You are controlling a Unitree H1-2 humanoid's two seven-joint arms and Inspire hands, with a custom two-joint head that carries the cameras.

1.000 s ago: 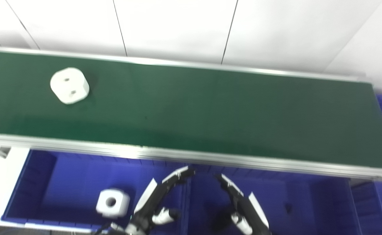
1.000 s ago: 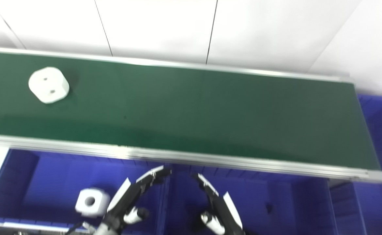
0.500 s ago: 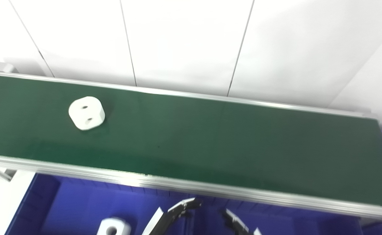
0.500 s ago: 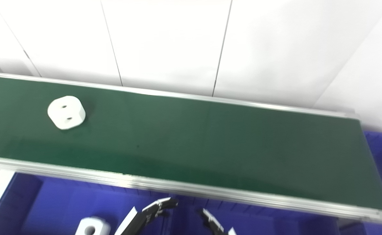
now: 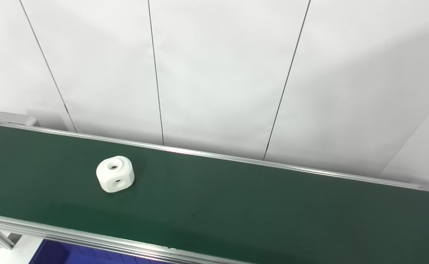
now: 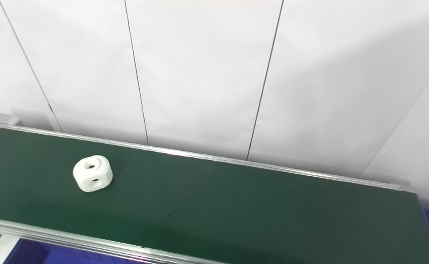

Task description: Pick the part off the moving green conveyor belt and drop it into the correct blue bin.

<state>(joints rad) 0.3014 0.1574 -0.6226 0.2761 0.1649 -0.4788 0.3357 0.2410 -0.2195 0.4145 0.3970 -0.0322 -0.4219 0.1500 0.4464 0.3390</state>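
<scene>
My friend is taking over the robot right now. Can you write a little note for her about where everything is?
Hands: neither the left nor the right one shows in the pictures, so their state cannot be told.
The white part sits alone on the green conveyor belt, toward its left end, nothing touching it.
Only slivers of a blue bin show below the belt's near rail; what is inside is hidden.
Done: nothing yet for this part.
Left: grab it off the belt, then drop it into the correct bin.

No part of the robot's body appeared in either eye view; both hands and arms lay outside the frame.
</scene>
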